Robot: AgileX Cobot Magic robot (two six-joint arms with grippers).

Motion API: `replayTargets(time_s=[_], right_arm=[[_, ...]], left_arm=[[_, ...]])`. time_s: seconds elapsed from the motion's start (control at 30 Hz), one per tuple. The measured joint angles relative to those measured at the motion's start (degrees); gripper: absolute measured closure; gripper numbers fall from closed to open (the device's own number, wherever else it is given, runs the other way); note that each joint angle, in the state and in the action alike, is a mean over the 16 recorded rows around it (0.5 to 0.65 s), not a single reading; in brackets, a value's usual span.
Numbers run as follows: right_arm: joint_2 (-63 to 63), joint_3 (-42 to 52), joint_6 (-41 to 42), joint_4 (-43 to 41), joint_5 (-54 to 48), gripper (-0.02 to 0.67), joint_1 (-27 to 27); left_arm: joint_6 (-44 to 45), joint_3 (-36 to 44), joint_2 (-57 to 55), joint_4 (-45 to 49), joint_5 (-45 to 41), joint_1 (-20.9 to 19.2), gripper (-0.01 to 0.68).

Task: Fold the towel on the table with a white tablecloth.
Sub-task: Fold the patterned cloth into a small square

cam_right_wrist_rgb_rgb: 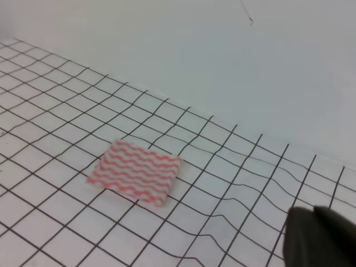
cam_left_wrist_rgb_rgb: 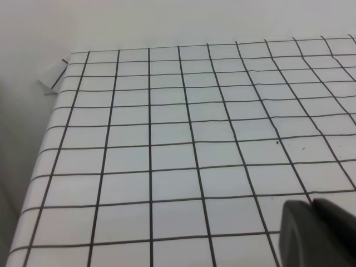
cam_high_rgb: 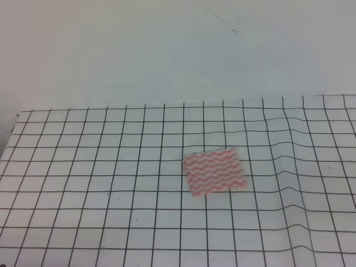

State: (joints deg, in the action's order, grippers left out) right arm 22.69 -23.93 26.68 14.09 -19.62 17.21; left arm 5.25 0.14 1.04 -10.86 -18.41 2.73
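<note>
Right wrist: towel (cam_right_wrist_rgb_rgb: 135, 171) left of end effector (cam_right_wrist_rgb_rgb: 320, 236).

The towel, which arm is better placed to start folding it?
Probably the right: the towel shows in the right wrist view, ahead of the right gripper. The left wrist view shows only the white tablecloth.

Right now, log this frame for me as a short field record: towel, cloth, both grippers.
towel: lying flat on the tablecloth, right of centre, slightly skewed to the grid; no gripper touching it
tablecloth: white with black grid, wrinkled along the right side
left gripper: only a dark tip in the left wrist view, above bare grid; open or shut cannot be told
right gripper: dark tip in the right wrist view, well apart from the towel; state unclear
</note>
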Motion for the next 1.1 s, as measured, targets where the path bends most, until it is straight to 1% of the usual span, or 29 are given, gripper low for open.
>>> replayTargets(time_s=[0.27, 0.4, 0.5, 0.67, 0.87, 1.0, 1.1], right_arm=[[-0.36, 0.00, 5.23, -3.33, 0.07, 0.650, -2.34], [-0.65, 0.00, 7.64, -5.01, 0.79, 0.651, -5.26], [-0.88, 0.00, 8.97, -4.93, 1.50, 0.651, -8.48], [-1.13, 0.42, 8.66, -0.58, 2.75, 0.651, -15.08], [-2.54, 3.25, 7.92, 7.69, 4.15, 0.652, -22.64], [-5.37, 6.93, 7.92, 12.76, 4.95, 0.652, -26.12], [-8.73, 10.57, 7.97, 15.22, 5.54, 0.652, -27.69]], left_arm=[[0.27, 0.00, 0.00, 0.00, 0.00, 0.00, 0.673], [0.34, 0.00, 0.00, 0.00, -0.01, 0.00, 0.673], [0.35, 0.00, 0.00, 0.00, -0.02, 0.00, 0.673], [0.36, 0.00, 0.00, 0.00, -0.04, 0.00, 0.673], [0.38, 0.00, 0.00, 0.00, -0.07, 0.00, 0.674], [0.39, 0.00, 0.00, 0.00, -0.08, 0.00, 0.674], [0.39, 0.00, 0.00, 0.00, -0.08, 0.00, 0.674]])
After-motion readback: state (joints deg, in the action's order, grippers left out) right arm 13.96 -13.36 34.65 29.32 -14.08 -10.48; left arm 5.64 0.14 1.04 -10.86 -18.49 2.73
